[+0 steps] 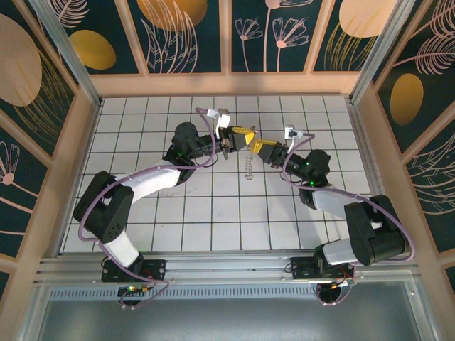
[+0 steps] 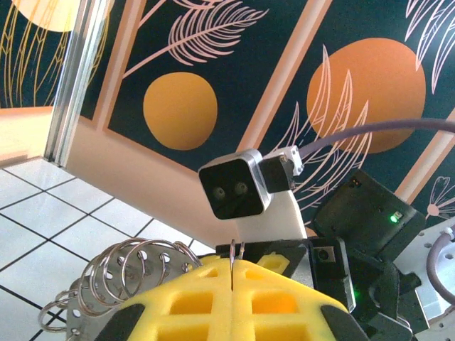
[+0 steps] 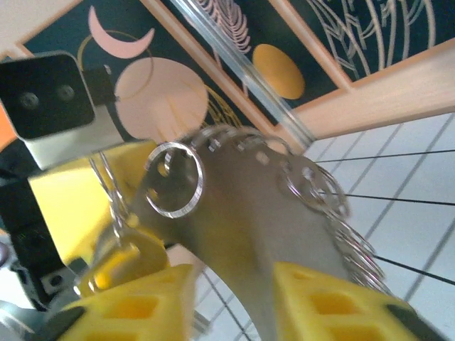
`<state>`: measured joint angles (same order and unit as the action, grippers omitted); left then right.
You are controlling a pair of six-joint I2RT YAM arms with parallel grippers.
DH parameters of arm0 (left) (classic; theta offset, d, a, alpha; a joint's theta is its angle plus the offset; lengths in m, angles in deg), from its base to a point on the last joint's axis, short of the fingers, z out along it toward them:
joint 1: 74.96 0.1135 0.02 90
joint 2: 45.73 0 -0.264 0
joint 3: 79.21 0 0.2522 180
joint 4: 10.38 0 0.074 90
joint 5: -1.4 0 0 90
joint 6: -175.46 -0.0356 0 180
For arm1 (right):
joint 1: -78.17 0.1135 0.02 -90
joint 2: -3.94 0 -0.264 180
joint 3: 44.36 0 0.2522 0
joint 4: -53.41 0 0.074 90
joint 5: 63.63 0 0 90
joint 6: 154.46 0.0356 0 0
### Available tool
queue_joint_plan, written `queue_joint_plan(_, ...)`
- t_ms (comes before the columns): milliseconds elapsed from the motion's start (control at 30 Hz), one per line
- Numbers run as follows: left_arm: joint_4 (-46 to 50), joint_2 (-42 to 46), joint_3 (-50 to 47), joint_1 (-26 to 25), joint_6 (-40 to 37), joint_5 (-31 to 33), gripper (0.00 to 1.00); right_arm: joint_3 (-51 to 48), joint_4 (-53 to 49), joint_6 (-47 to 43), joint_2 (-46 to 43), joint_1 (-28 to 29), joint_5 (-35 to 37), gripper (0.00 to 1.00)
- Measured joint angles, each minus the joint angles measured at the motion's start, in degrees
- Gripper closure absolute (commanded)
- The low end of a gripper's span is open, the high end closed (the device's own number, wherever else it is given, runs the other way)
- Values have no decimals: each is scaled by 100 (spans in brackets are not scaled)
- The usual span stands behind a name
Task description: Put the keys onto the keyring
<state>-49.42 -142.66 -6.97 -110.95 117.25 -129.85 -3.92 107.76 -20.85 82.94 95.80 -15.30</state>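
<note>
Threading calls for steadiness: the left gripper (image 2: 234, 280) is pressed together on a thin wire strand of the keyring (image 1: 247, 168), which dangles toward 6 o'clock from where both grippers meet; the right gripper (image 3: 231, 302) has its fingers apart with the keyring's ring-studded body between them, and whether they bite it I cannot tell. The left should hold firm while the right works slowly; a yellowish blur at 8 o'clock in the right wrist view may be the key (image 3: 131, 259).

The keyring (image 3: 242, 213) is blurred, its lower end cut off.
</note>
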Motion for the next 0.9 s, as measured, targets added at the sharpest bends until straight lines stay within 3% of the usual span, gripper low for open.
queue_joint_plan(233,-72,-85,0,9,448,127,100,-247,-424,-210,-669,-153,372,58)
queue_joint_plan(400,-295,-234,0,9,866,125,100,-240,-544,-426,-970,-151,481,51)
queue_joint_plan(900,-748,-483,0,9,1641,-22,100,144,-533,-566,-396,17,472,51)
